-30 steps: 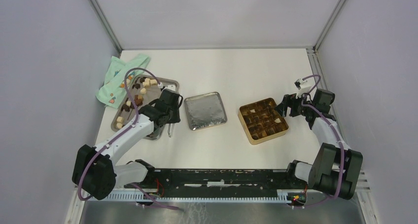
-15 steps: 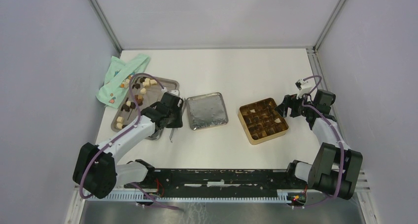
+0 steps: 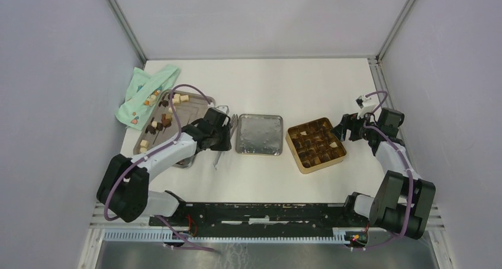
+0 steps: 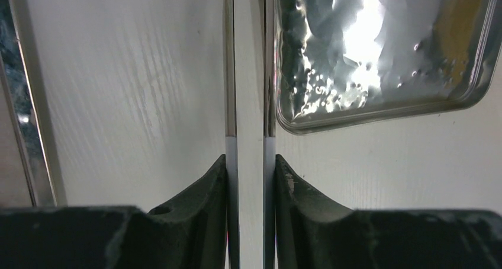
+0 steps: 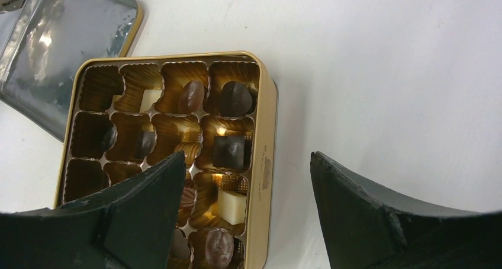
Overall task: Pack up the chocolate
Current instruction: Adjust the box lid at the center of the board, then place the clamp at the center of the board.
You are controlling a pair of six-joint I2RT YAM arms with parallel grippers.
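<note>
The chocolate shows as loose brown and cream chunks [image 3: 167,118] on a metal tray [image 3: 188,160] at the left, and as several pieces [image 5: 230,150] set in a gold tin [image 3: 340,153]. My left gripper [image 3: 225,134] is shut on long metal tweezers [image 3: 217,160], just right of the tray. In the left wrist view the gripper [image 4: 250,159] presses both tweezer arms [image 4: 229,73], whose tips run out of the top of the picture. My right gripper [image 5: 245,156] stands open across the tin's right wall [image 5: 266,138], holding nothing. One finger is over the compartments and the other is over the table.
A silver lid [image 3: 258,134] lies between the tweezers and the tin, its corner [image 4: 379,55] right beside the tweezer arms. A green cloth bag [image 3: 142,97] lies at the far left behind the tray. Grey walls close in the table.
My left arm has swung right with the tweezers, away from the tray. The silver lid has slid right and squared up toward the tin. The right arm has not moved.
</note>
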